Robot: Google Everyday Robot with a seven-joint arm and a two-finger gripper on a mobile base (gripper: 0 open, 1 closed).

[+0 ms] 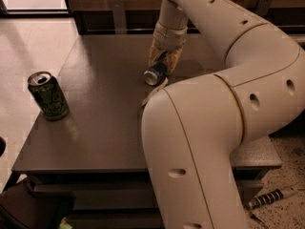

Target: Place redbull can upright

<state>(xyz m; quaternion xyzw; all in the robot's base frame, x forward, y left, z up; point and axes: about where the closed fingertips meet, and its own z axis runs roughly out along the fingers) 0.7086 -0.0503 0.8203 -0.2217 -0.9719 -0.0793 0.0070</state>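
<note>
The redbull can (pixel 155 74) is slim, blue and silver, and lies tilted on its side with its silver end facing me. It is near the middle of the dark table (pixel 100 113). My gripper (pixel 163 61) comes down from above and its tan fingers are closed around the can's far part. My large white arm fills the right side of the view and hides the table behind it.
A wider dark green-black can (pixel 47 95) stands upright near the table's left edge. A wall and rail run along the back. The tiled floor lies to the left, and a striped object (pixel 271 198) lies on the floor at lower right.
</note>
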